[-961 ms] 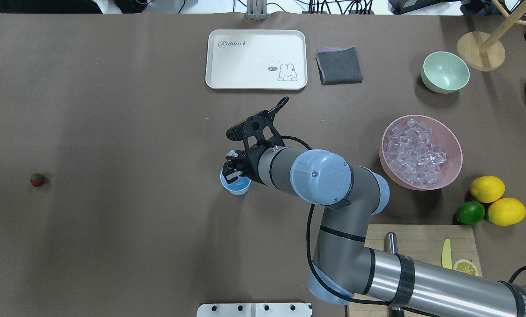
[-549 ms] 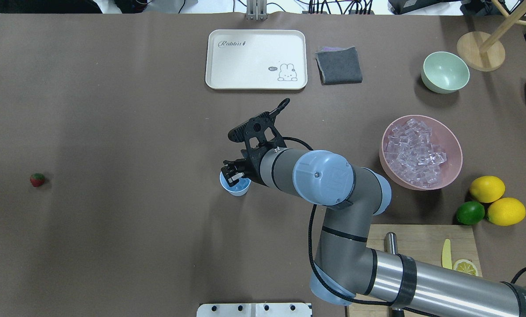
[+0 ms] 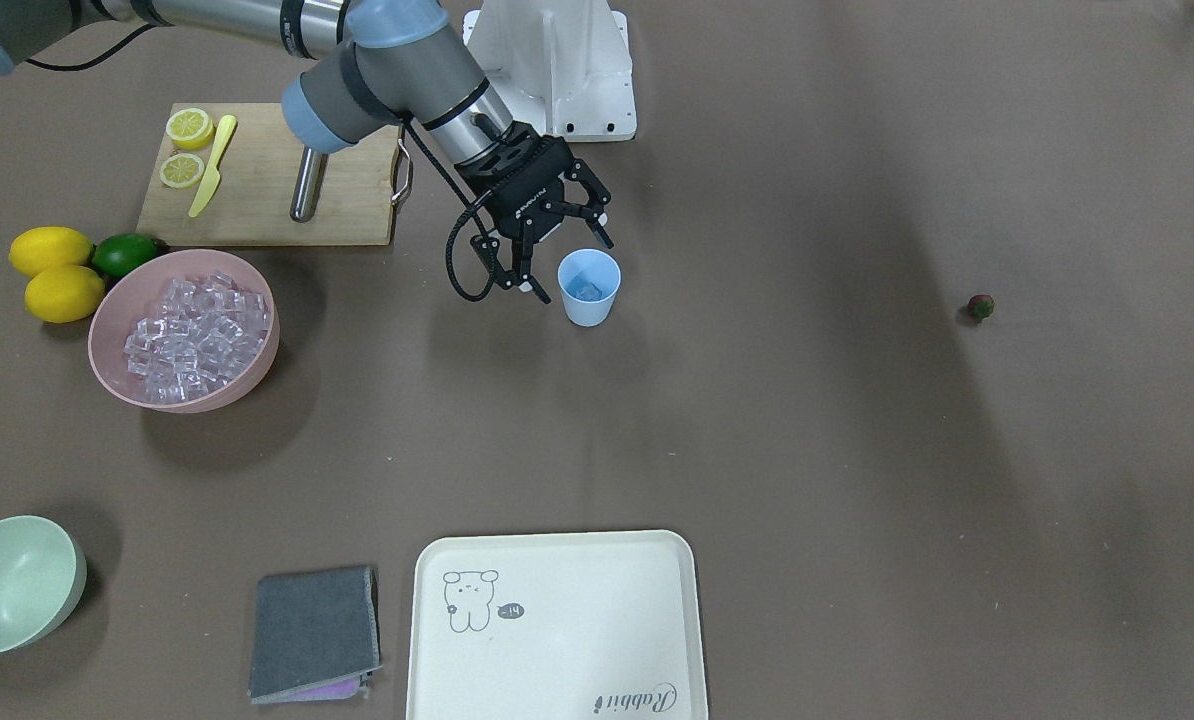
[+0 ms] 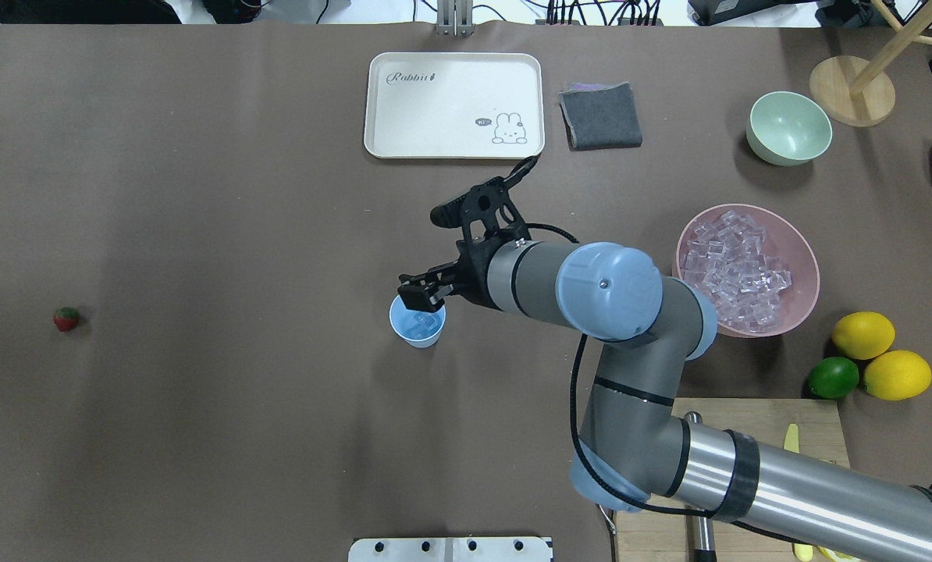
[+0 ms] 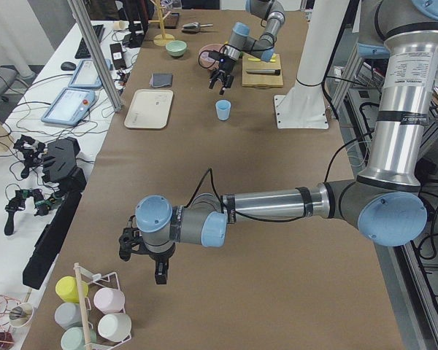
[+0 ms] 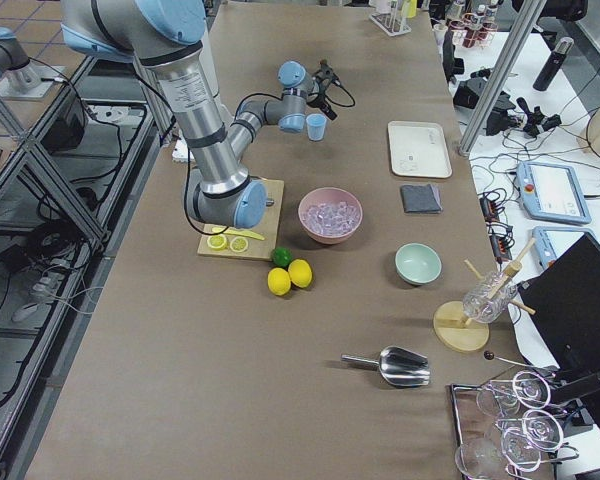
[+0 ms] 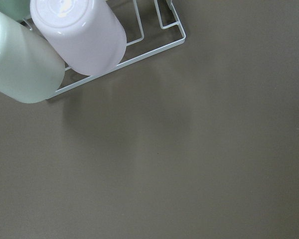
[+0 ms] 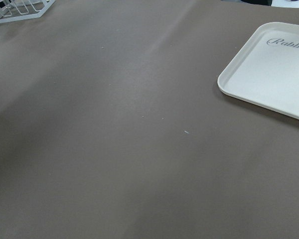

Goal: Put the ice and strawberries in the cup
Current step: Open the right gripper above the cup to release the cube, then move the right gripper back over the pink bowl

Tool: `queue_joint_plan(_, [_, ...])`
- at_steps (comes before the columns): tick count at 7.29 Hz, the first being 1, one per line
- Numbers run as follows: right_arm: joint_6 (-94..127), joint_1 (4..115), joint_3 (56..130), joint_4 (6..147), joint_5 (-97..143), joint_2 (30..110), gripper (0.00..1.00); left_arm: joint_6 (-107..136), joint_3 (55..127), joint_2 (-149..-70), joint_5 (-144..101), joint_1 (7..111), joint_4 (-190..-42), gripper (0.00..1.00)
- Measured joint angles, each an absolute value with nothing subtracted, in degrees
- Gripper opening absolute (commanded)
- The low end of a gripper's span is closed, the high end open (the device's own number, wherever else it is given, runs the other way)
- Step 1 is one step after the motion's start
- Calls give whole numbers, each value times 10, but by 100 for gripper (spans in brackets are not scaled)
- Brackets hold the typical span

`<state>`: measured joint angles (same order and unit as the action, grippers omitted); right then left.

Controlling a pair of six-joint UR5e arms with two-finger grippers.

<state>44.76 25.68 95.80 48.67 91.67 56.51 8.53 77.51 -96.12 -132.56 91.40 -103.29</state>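
Observation:
The light blue cup (image 4: 433,337) stands mid-table and also shows in the front view (image 3: 588,311). An ice cube (image 3: 584,290) lies inside it. My right gripper (image 4: 421,290) is open and empty, just above and beside the cup's rim. More ice (image 4: 735,272) fills the pink bowl (image 4: 805,300) at the right. The strawberry (image 4: 65,318) lies alone at the far left. My left gripper (image 5: 158,257) shows only in the exterior left view, far from the cup; I cannot tell whether it is open or shut.
A cream tray (image 4: 454,105) and a grey cloth (image 4: 600,115) lie at the back, with a pale green bowl (image 4: 789,128) to the right. Lemons and a lime (image 4: 833,377) sit by the cutting board (image 4: 747,421). A rack of mugs (image 7: 79,35) stands near my left wrist.
My right gripper held an ice cube over the cup, then let it go into the cup. It has since drawn back slightly to the right but is still at the cup's rim.

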Motion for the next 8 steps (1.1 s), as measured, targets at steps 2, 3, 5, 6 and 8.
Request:
queue_joint_plan(2, [462, 307, 958, 469, 954, 592, 99, 85, 779, -962, -1326, 914, -1033, 98])
queue_joint_plan(3, [465, 328, 959, 464, 961, 604, 99, 85, 780, -962, -1326, 914, -1035, 98])
queue_joint_plan(5, [468, 355, 959, 449, 965, 617, 99, 84, 780, -960, -1325, 914, -1054, 98])
queue_joint_plan(6, [471, 361, 958, 442, 965, 620, 100, 84, 780, -958, -1325, 914, -1062, 98])
queue_joint_plan(8, [517, 369, 955, 433, 966, 622, 99, 84, 780, -958, -1324, 914, -1072, 98])
